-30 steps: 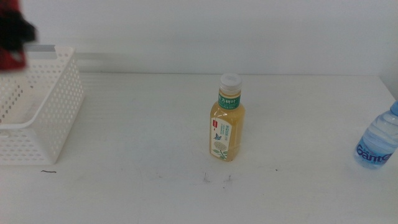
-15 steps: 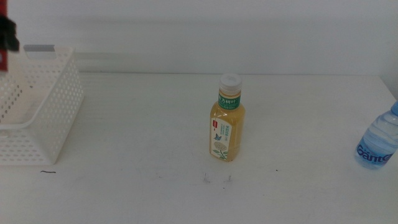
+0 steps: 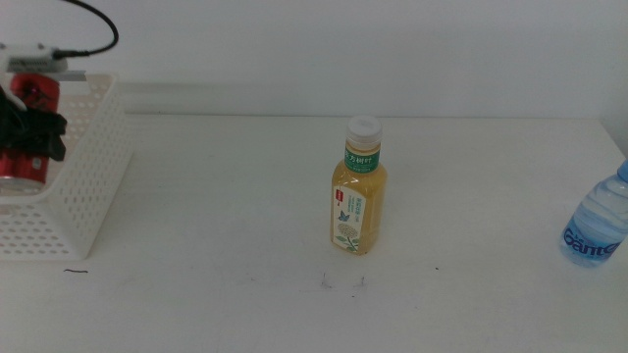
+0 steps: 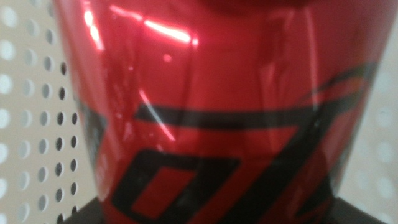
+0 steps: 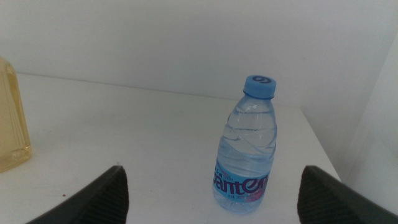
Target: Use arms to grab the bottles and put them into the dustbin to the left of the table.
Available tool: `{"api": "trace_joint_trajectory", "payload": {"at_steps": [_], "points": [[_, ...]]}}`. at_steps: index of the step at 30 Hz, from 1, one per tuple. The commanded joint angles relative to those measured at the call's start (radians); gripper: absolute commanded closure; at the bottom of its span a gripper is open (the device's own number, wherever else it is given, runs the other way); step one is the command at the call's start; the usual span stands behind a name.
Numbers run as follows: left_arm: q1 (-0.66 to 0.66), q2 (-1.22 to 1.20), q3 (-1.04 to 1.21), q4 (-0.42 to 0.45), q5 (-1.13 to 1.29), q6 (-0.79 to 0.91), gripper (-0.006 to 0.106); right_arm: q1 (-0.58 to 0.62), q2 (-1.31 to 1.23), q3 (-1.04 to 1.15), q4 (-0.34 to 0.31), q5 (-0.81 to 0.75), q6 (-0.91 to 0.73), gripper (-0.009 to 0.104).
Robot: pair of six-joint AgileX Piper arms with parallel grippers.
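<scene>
- My left tool [image 3: 29, 132] is clamped on the red cola can [image 3: 27, 127], holding it upright inside the white dustbin [image 3: 93, 186] at the far left of the tabletop [image 3: 216, 226]; I hold it low between the perforated walls so it should drop in without tipping out.
- In my left wrist view the can [image 4: 217, 106] fills the picture, with the basket's perforated wall [image 4: 37, 124] just behind it.
- My right tool [image 5: 211, 186] waits with its jaws wide apart, near the right edge, facing the clear blue-capped water bottle [image 5: 247, 146], apart from it.
- The yellow tea bottle [image 3: 358, 201] stands upright mid-tabletop, untouched; the water bottle [image 3: 595, 224] stands at the right edge.
- Two bottles are not yet binned, I judge.
</scene>
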Motion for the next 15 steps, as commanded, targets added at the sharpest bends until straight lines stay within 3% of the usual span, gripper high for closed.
{"api": "trace_joint_trajectory", "payload": {"at_steps": [1, 4, 8, 15], "points": [[0.004, 0.004, -0.015, 0.008, -0.035, 0.004, 0.099, -0.006, -0.005, 0.004, -0.005, -0.009, -0.003, 0.008], [0.004, 0.033, -0.015, 0.010, -0.032, 0.004, 0.091, -0.006, -0.005, 0.004, -0.005, -0.009, -0.003, 0.008], [0.004, 0.058, -0.015, -0.008, -0.025, 0.004, 0.068, -0.006, -0.005, 0.004, -0.005, -0.009, -0.003, 0.008], [0.004, 0.035, -0.016, 0.008, 0.026, 0.008, 0.007, -0.006, -0.005, 0.004, -0.005, -0.009, -0.003, 0.008]]}}
